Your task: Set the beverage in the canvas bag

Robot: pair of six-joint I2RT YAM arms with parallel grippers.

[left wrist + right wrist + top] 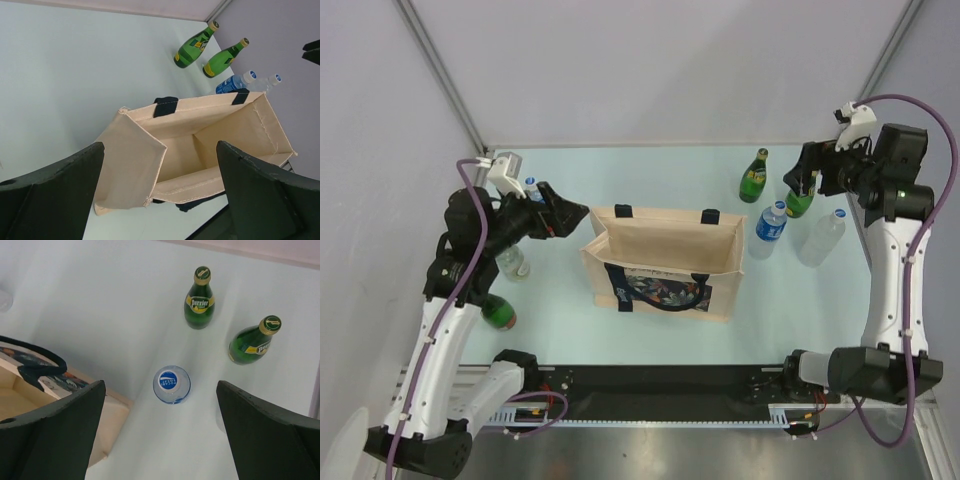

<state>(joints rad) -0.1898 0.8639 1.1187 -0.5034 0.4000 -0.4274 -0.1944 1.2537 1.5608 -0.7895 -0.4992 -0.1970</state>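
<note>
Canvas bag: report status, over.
Both empty, jaws open: left gripper, right gripper. Upright canvas bag, mouth open, nothing inside. Below right gripper, blue-capped bottle, ungrasped. Mouth unobstructed.

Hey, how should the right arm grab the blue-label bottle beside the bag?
Take the blue-label bottle just under its cap, coming straight down from above: it stands upright, cap facing the right gripper, with room on both sides for the fingers.

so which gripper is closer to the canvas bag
Left. The left gripper sits just off the canvas bag's left end; the right gripper is farther, beyond the blue-labelled bottle past the bag's right end.
</note>
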